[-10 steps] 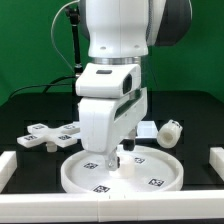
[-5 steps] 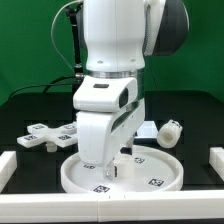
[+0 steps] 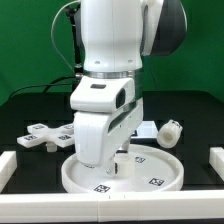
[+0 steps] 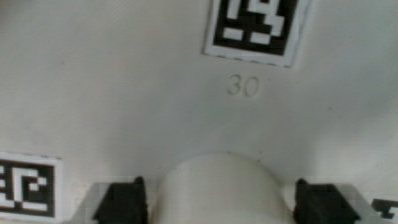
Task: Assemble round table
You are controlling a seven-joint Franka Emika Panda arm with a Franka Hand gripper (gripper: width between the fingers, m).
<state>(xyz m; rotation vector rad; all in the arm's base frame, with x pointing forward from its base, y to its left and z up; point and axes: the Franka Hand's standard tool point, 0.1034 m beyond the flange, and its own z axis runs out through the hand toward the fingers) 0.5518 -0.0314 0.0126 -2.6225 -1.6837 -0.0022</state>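
The large rimmed disc (image 3: pixel 150 175) lies at the table's front and fills the wrist view (image 4: pixel 143 90) with its tags. My gripper (image 3: pixel 114 166) is low over its middle. In the wrist view the two fingertips (image 4: pixel 125 200) stand on either side of a white rounded boss, the centre socket (image 4: pixel 226 190), with a thin gap showing beside one pad. The gripper (image 4: pixel 222 205) is closed on it. The short cylinder leg (image 3: pixel 168 131) lies on its side at the exterior view's right. The cross-shaped foot (image 3: pixel 42 136) lies at the left.
White barrier blocks stand at the front left (image 3: pixel 6 165) and front right (image 3: pixel 214 163) of the table. The arm's body hides the left part of the disc's far rim and the table behind it.
The arm has come lower over the disc and shifted slightly toward the exterior view's left. The disc, leg and foot have not moved.
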